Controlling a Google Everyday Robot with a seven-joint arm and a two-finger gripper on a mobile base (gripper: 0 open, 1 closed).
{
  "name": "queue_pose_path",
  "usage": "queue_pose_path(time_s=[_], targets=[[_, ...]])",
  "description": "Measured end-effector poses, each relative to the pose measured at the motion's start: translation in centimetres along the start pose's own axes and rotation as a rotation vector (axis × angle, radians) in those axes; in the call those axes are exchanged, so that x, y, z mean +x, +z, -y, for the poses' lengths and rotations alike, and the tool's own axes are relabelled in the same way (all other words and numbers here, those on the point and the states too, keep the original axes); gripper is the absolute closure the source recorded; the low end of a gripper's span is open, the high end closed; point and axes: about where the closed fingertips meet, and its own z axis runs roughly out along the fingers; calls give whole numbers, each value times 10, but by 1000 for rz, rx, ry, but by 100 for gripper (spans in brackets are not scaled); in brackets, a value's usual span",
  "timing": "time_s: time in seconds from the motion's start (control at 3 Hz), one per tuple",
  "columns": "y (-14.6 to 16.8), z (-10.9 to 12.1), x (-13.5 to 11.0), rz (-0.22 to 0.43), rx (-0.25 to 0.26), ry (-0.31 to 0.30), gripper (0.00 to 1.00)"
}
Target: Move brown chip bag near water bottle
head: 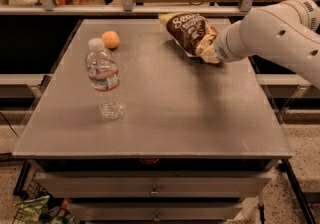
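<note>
- The claw (215, 53) is sitting at the far right of the worktop (190, 113), right at the near end of the bag (192, 32).
- The claw is mostly hiding behind the bag and the end of the arm, so I cannot tell if it is spread, pressed together or pinching the bag.
- The fat white arm (280, 33) is reaching in from the right side and pointing left toward the bag.
- The bag is lying near the back edge of the worktop, a bit right of the middle. It is dark brown with pale yellow edges and white curly letters. It is tilting, with its far end pointing to the back left.
- The bottle (104, 80) is standing up straight on the left side of the worktop, well apart from the bag. Its white cap is on.
- A little orange (110, 39) is sitting just behind the bottle, toward the back.
- Two drawers (155, 188) are showing under the worktop.
- Something green (37, 208) is lying on the floor at the bottom left.
</note>
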Motion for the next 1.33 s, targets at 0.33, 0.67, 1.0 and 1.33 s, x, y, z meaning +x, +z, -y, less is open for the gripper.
queue_pose_path(time_s=[0.33,0.67,1.0,1.33], targets=[[-4,0,-2,-3,18,-10,100],[-13,1,-7,9,33,-11,100],[-41,-7,-22,54,21,26,100],[-77,-38,-45,136,-39,89,100]])
